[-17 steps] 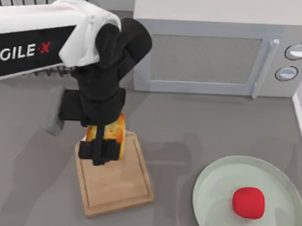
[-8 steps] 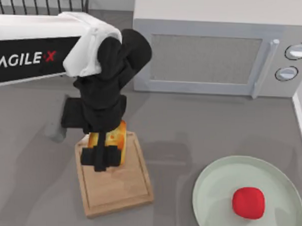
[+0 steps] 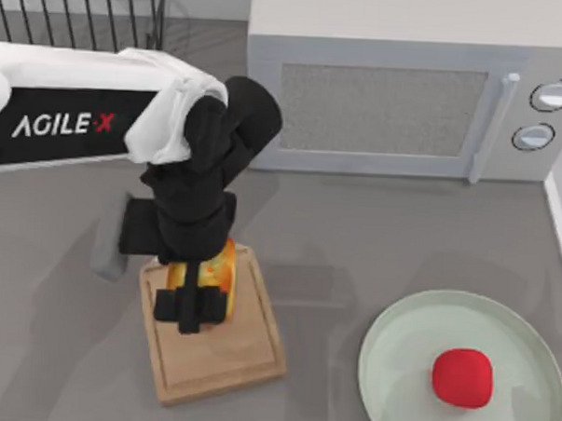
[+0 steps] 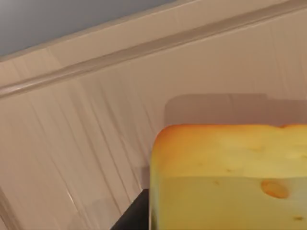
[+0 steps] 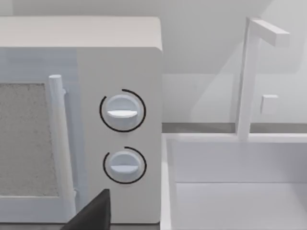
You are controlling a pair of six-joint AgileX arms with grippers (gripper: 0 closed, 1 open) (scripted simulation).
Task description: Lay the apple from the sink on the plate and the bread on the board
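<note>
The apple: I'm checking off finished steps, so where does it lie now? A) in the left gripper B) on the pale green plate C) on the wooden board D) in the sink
B: in the top view the apple lies on the plate at the table's right, far from the board where the left gripper holds the bread.

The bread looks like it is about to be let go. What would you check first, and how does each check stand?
1. Apple lies on the plate: ok.
2. Bread is over the board, at its far end: ok.
3. Left claw is shut on the bread: ok.
4. Bread's underside rests flat on the wood: cannot tell; the left wrist view shows a shadow behind it.
5. Room on the board around the bread: ok.
6. Right claw is away, facing the microwave: ok.
</note>
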